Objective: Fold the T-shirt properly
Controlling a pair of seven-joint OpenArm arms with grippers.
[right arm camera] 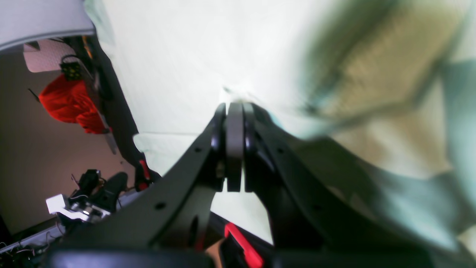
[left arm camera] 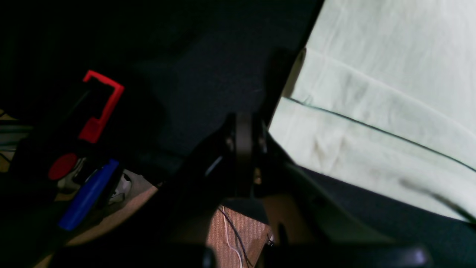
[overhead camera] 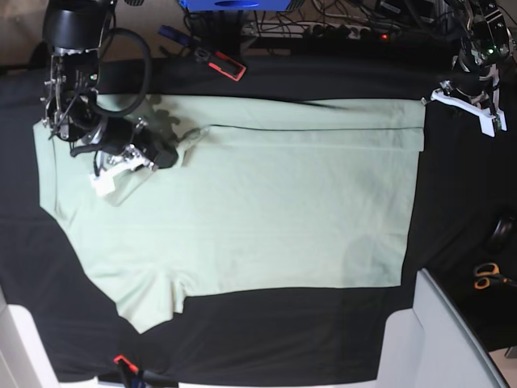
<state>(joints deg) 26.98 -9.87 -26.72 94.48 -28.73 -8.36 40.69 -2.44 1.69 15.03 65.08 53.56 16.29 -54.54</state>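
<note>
Only base view shows scissors [overhead camera: 487, 276] beside T-shirt [overhead camera: 266, 210].

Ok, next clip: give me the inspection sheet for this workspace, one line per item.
Surface: black cloth table, mostly covered by the garment.
Job's things: mint-green T-shirt spread flat, its far edge folded over along a straight crease; one sleeve points toward the near edge.
Clutter: scissors with orange handles beside the shirt; a red and black tool at the far edge.
Grippers: right gripper with jaws shut on the T-shirt, pinching a fold near the sleeve end; left gripper with jaws shut, at the shirt's far corner, grip unclear.
Cables: a tangle of wires behind the table.
Surroundings: grey panel at the near corner.
</note>
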